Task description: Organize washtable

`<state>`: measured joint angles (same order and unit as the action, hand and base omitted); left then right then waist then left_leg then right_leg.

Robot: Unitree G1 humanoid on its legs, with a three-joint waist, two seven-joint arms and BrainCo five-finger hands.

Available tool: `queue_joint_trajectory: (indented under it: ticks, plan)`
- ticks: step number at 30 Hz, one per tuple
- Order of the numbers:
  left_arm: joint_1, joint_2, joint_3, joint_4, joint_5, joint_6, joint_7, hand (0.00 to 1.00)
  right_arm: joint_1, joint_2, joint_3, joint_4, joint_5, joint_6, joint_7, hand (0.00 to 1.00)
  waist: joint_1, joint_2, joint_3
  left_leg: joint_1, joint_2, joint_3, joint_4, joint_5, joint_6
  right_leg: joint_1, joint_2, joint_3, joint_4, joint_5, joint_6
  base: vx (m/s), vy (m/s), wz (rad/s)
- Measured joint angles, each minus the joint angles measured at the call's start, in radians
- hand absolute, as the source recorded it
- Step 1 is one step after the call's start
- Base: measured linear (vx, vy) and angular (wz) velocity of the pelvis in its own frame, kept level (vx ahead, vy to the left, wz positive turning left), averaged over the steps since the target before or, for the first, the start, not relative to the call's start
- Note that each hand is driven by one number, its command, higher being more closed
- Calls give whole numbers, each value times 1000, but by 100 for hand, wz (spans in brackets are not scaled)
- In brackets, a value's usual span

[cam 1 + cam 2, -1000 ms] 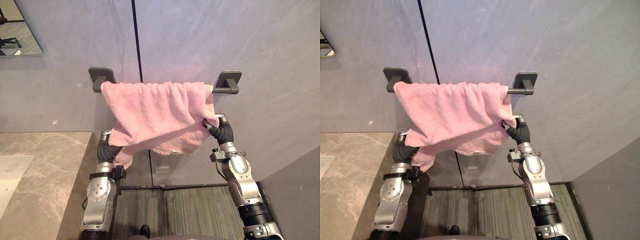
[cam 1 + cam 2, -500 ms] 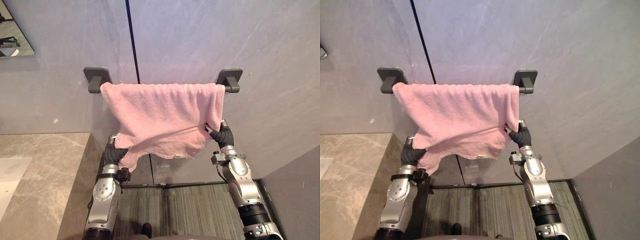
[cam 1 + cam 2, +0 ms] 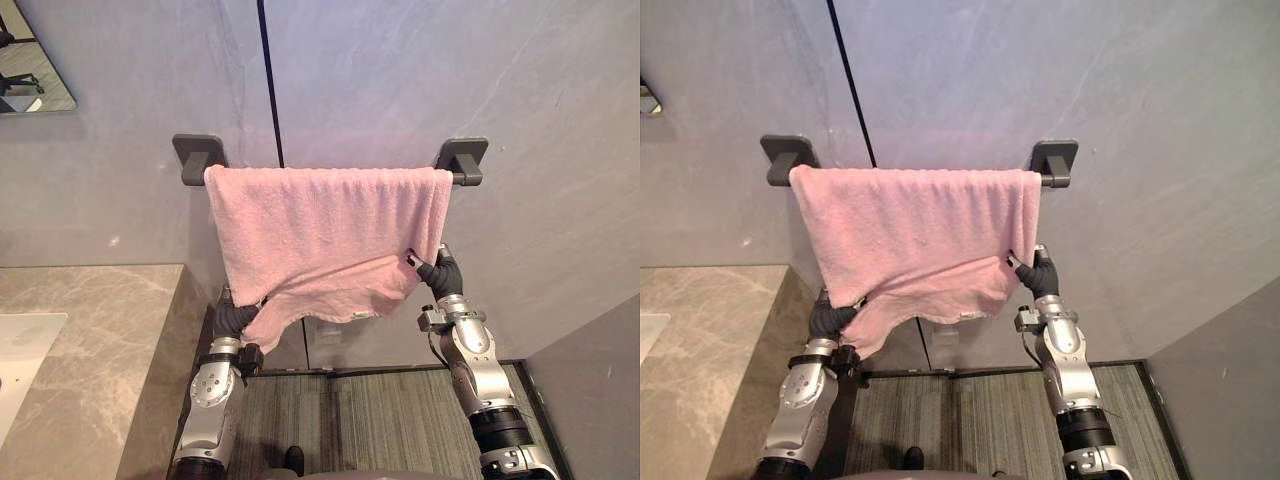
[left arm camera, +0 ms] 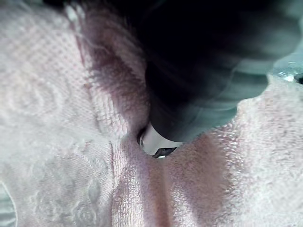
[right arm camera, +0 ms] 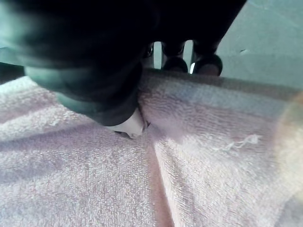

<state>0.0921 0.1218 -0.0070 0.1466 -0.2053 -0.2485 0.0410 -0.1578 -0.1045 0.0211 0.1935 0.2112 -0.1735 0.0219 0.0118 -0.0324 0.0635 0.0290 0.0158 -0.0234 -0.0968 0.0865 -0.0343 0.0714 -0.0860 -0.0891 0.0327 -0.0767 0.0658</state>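
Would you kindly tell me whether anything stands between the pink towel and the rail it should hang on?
Nothing visible does. The towel already hangs over the rail, spread between its brackets. The right hand pinches its lower right corner; the left hand is under its lower left corner.

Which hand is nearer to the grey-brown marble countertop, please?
Left. The left hand sits under the pink terry towel beside the countertop; the right hand pinches the towel's opposite edge, farther off.
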Motion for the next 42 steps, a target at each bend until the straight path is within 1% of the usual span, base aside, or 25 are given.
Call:
queue_joint_trajectory:
  ticks: [2,8,9,10,17,21,24,25,32,35,42]
  plan:
    - [5,0,1,8,0,0,0,100,-4,15,0,22,-5,-12,1,100,0,1,0,0,0,-1,-1,0,0,2,2,-2,-2,0,0,0,0,0]
    - [5,-4,2,34,1,-1,0,100,-11,20,0,59,-20,-16,3,100,0,12,-6,2,1,-2,-6,-1,-1,14,2,-12,-21,2,-1,-2,-3,3]
    - [5,-5,2,36,2,-2,0,100,-11,20,0,59,-24,-16,3,0,0,13,-6,2,1,-2,-6,-1,-2,15,3,-12,-22,2,-1,0,0,0]
    - [5,-8,3,39,2,-2,1,0,-11,21,0,62,-26,-16,3,0,0,13,-6,2,1,-2,-6,-1,-2,17,3,-14,-24,3,-1,0,0,0]
    - [8,-18,24,60,1,0,19,0,-6,19,-17,129,-26,-11,-6,0,0,11,-6,6,3,0,-6,-5,-6,31,5,-16,-40,9,-2,-1,-3,1]
    - [41,-18,31,60,1,6,29,0,42,21,-17,177,-36,28,-29,0,0,6,-3,6,6,2,-6,-8,-8,34,5,-15,-49,11,-3,0,0,0]
    - [67,-18,46,89,2,19,33,0,94,22,-17,191,-43,47,-44,0,-1,6,-2,5,7,3,-6,-10,-9,38,6,-15,-58,16,-2,0,0,0]
    - [71,-18,47,107,2,27,36,0,107,23,-19,194,-46,49,-46,0,-1,5,-1,5,7,4,-6,-11,-10,38,6,-15,-59,16,-2,0,0,0]
    - [96,-18,47,174,-3,46,49,0,152,57,-35,219,-74,55,-76,0,-2,-1,8,15,19,7,-5,-12,-12,48,14,-12,-63,19,-8,-17,-11,-1]
    - [118,-20,48,181,-21,47,49,0,169,57,-37,219,-77,66,-85,0,-2,3,10,16,20,10,-6,-12,-12,46,14,-8,-63,20,-8,-45,-18,-4]
    - [126,-20,50,209,-29,47,50,0,190,57,-56,222,-77,67,-88,0,-2,6,13,16,19,16,-5,-13,-13,44,15,-2,-63,20,-8,-4,-2,-1]
